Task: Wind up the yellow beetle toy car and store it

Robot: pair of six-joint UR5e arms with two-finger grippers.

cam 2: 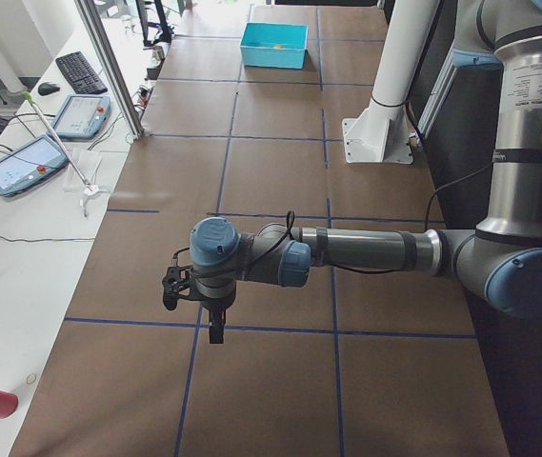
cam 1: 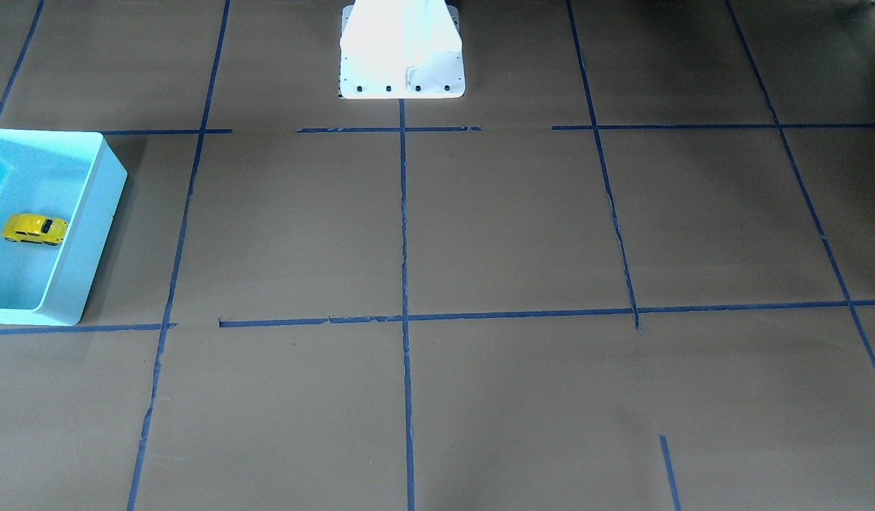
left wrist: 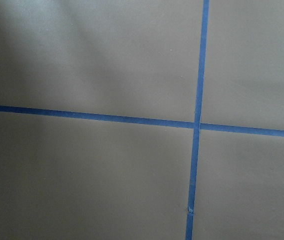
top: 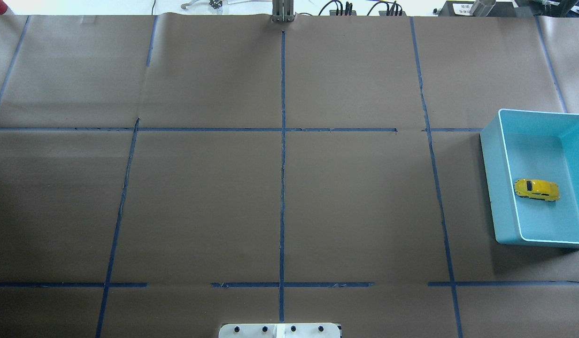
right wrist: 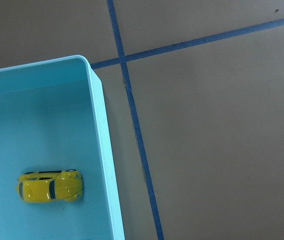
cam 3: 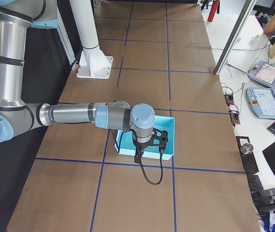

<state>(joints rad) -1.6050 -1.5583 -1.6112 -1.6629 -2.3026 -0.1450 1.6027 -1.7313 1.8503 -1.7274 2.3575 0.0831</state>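
The yellow beetle toy car (top: 536, 189) is pictured on its wheels on the floor of the light blue bin (top: 500, 188), at the right edge of the overhead view and near the bin's left wall. The toy is judged light, rigid and smooth-shelled, so likely to slip. A hold across its flanks, between the wheels, is thought safest. Whether it is wound cannot be told. The right end effector (cam 3: 149, 147) is shown above the bin in the lower middle of the right-side view, with no contact made out. How far it is opened cannot be told. The left end effector (cam 2: 215, 322) is held over bare brown tabletop (top: 317, 188), well apart from the bin, its state likewise undetermined.
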